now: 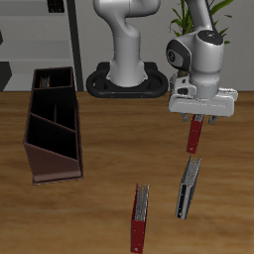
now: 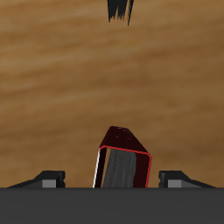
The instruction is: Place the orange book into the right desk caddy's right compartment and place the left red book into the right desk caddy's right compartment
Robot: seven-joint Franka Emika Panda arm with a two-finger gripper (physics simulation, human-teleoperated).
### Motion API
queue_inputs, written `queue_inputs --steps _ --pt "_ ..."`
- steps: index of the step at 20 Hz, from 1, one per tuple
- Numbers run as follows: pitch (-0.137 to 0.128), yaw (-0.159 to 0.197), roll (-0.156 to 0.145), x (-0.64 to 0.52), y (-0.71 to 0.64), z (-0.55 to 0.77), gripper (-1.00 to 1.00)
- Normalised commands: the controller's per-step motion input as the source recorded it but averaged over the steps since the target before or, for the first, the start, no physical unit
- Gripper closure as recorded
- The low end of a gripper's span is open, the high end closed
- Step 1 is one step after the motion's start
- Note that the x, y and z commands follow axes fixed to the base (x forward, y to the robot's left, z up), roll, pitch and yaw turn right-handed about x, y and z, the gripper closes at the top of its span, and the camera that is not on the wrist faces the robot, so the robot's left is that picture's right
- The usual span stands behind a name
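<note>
I see only the tip of a dark book (image 2: 120,10), cut by the wrist view's edge; my gripper (image 2: 112,179) hides the red book's (image 2: 122,157) end; its fingertips are barely visible.

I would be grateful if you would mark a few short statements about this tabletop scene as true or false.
1. The two-finger gripper is open around a thin red hardcover book on the wooden table. True.
2. The long dark maroon-brown desk caddy already holds a red book. False: no book shows in its compartments.
3. A second red book stands near the table's front edge. True.
4. The dark grey-black book lies inside the caddy. False: it stands on the table, beside the second red book.
5. The book between the fingers touches the caddy. False: it stands well apart from it.
</note>
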Motion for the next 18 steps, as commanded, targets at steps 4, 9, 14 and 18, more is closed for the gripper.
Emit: queue_inputs --steps 4,9,14,18 --pt "-0.023 0.03 0.024 -0.07 -0.03 0.07 1.0" --pt "-0.034 0.009 0.042 -0.24 -0.04 0.27 1.0" --pt "-0.033 0.064 0.027 -0.23 -0.12 0.27 1.0" --pt "-0.038 0.053 0.001 -0.22 -0.28 0.3 1.0"
